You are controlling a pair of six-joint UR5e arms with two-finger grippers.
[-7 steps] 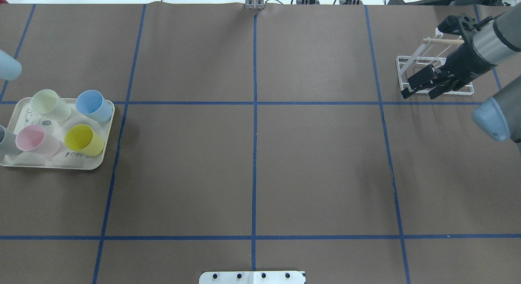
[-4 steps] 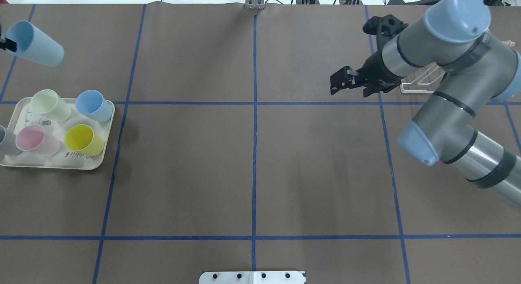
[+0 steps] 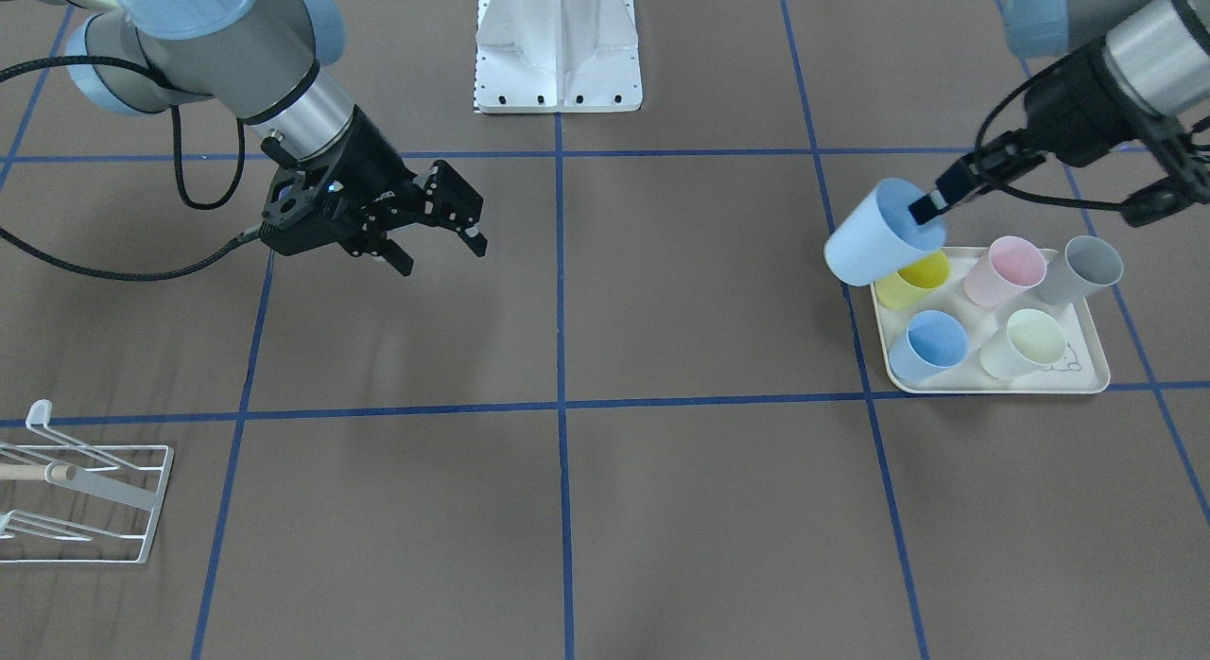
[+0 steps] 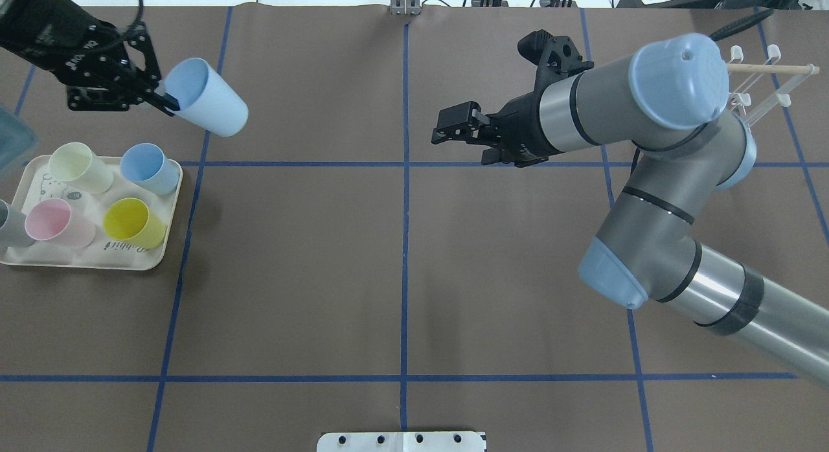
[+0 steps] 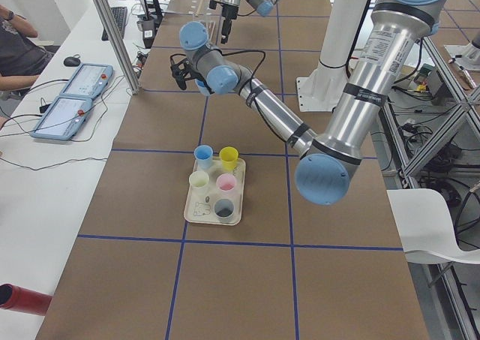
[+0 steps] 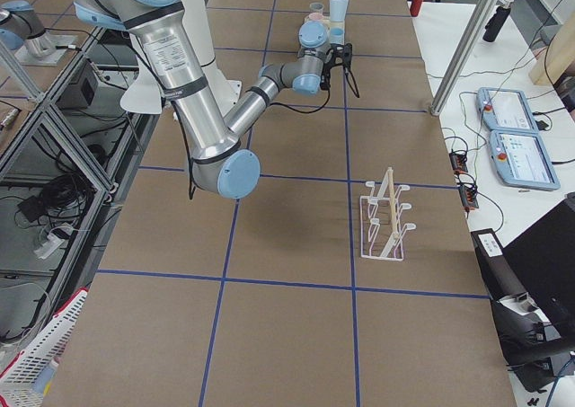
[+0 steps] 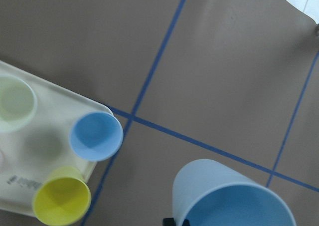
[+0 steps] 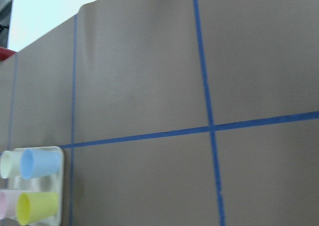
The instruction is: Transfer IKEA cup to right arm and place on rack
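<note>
A pale blue IKEA cup (image 4: 208,108) hangs tilted in the air past the tray's far side, its mouth towards my left gripper (image 4: 166,101). That gripper is shut on the cup's rim, one finger inside. The front-facing view shows the same cup (image 3: 872,240) held at the rim by the left gripper (image 3: 931,209), above the tray's corner. The left wrist view has the cup (image 7: 232,200) at its bottom edge. My right gripper (image 4: 460,144) hovers open and empty just right of the table's centre line, pointing towards the cup. The white wire rack (image 4: 764,83) stands at the far right, behind the right arm (image 4: 647,199).
A cream tray (image 4: 90,264) at the left edge holds several cups: pale green (image 4: 81,168), blue (image 4: 149,168), pink (image 4: 58,223), yellow (image 4: 134,223) and grey (image 4: 10,224). Blue tape lines grid the brown table. The robot's white base plate (image 3: 558,45) sits at the near middle.
The left arm has carried the pale blue cup rightwards from the table's left edge. The right arm has swung left from the rack to near the centre line, gripper still open.
</note>
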